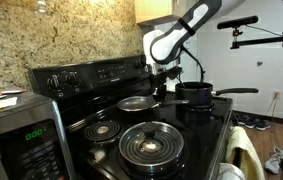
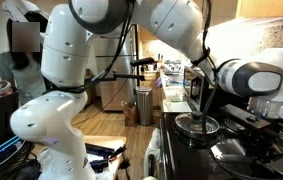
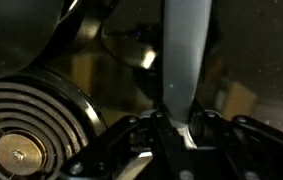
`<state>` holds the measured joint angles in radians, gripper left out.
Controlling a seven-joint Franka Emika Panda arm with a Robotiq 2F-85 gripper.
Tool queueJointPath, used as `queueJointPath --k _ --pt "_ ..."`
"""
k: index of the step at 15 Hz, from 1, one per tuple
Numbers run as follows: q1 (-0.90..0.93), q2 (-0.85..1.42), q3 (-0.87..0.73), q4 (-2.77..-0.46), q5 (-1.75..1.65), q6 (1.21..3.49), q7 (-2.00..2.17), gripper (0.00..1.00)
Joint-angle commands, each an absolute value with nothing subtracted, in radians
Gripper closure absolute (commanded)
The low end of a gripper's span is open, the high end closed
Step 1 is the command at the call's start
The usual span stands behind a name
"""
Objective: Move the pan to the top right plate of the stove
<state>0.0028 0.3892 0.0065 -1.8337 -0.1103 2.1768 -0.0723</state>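
Note:
The silvery pan (image 1: 135,102) is between the two back burners of the black stove (image 1: 206,135), next to the raised back panel (image 1: 86,73). I cannot tell whether it rests there or hangs just above. Its long thin handle (image 3: 186,60) runs straight into my gripper (image 3: 178,135), which is shut on it. In an exterior view my gripper (image 1: 162,85) hangs at the pan's right side, beside the black saucepan (image 1: 194,92).
A round dark ribbed lidded pan (image 1: 151,146) sits on the near burner. A bare coil burner (image 1: 102,130) lies beside it and shows in the wrist view. A microwave (image 1: 19,135) stands near left. The arm (image 2: 270,79) fills the other exterior view.

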Motion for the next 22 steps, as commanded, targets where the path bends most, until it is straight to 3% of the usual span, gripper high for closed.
queueJointPath --k 1,8,9,11,12,20,22 --pt "0.052 0.387 -0.009 -1.867 -0.098 2.226 0.156 0.94" --pt "0.098 0.388 -0.017 -1.893 -0.07 2.288 0.409 0.94" --pt "0.101 0.387 -0.018 -1.897 -0.068 2.294 0.419 0.74" --pt "0.103 0.387 -0.02 -1.895 -0.068 2.293 0.419 0.74" --pt "0.103 0.387 -0.02 -1.895 -0.068 2.293 0.419 0.94" --pt "0.158 0.379 -0.082 -1.857 -0.098 2.129 0.736 0.94" --pt "0.135 0.357 -0.051 -1.891 -0.05 2.207 0.684 0.94"
